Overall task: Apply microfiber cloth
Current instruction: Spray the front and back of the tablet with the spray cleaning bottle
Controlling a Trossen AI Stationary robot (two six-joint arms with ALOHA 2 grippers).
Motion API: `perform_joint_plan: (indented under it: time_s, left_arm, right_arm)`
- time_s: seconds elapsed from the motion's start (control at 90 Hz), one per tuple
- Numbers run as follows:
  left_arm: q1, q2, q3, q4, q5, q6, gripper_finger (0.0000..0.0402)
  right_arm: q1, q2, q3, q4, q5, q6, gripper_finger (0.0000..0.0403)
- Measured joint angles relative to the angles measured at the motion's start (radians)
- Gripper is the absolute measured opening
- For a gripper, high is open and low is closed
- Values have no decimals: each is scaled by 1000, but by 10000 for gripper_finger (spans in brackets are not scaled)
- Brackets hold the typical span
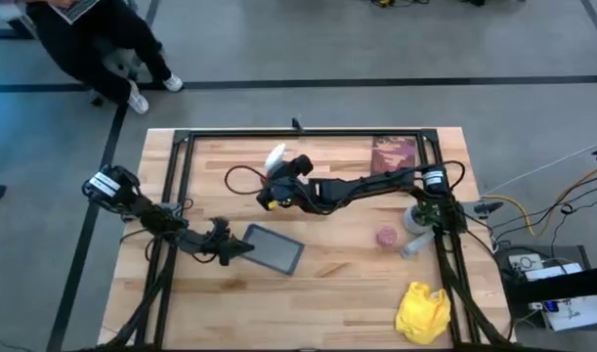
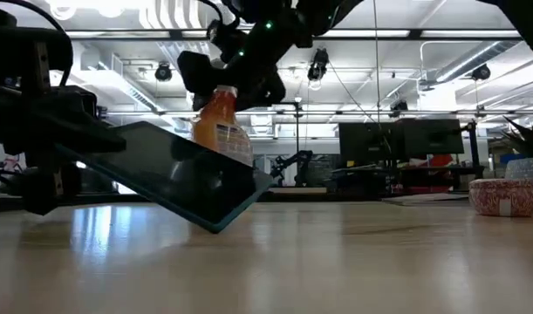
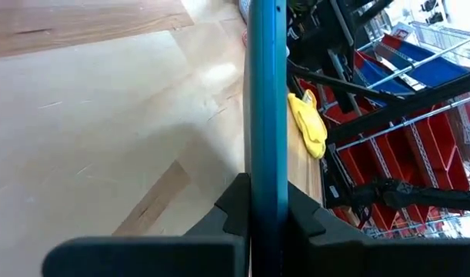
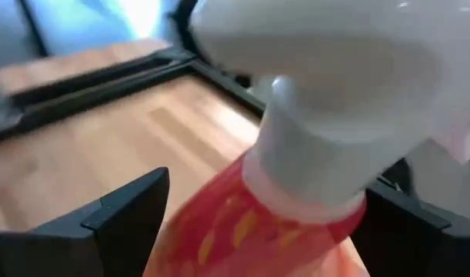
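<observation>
The yellow microfiber cloth [image 1: 422, 313] lies crumpled on the table near its front right corner, untouched; the left wrist view also shows the cloth [image 3: 308, 123]. My left gripper [image 1: 225, 244] is shut on the black tablet [image 1: 275, 249] at centre left. My right gripper [image 1: 278, 193] is shut on the orange spray bottle [image 2: 221, 122] with the white trigger head [image 1: 276, 156], at the table's middle, beyond the tablet. The bottle's base is hidden behind the tablet. My left gripper pinches the tablet's left end [image 3: 265, 192] between its two fingers [image 3: 233, 209], one on each face. It comes level from the table's left. The tablet sits tilted, its held end raised and its right lower corner [image 2: 215, 228] just above the table. My right gripper has the bottle's orange body [image 4: 242, 223] between its two fingers [image 4: 127, 215], just below the white neck. It reaches in from the table's right. Whether the bottle is lifted clear I cannot tell, since the tablet hides its base.
A pink bowl [image 1: 387, 237] and a grey object [image 1: 415, 220] stand right of centre. A brown book [image 1: 394, 154] lies at the far right. A black frame [image 1: 308, 132] runs round the table's edges. A person [image 1: 93, 39] sits beyond the far left corner.
</observation>
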Motion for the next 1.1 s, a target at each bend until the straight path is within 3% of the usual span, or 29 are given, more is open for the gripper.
perform_joint_plan:
  time_s: [0.211,0.578,0.911,1.1]
  left_arm:
    - [0,0,0,0,0,-1,11]
    - [0,0,0,0,1,0,11]
    - [0,-1,-2,2,24,-7,11]
    - [1,-12,-2,3,46,-27,11]
  right_arm:
    - [24,0,0,0,-78,-64,333]
    - [45,-23,2,-25,-137,-136,238]
    - [81,-154,-1,-429,-159,-259,229]
    - [81,-211,-5,-571,-305,-293,215]
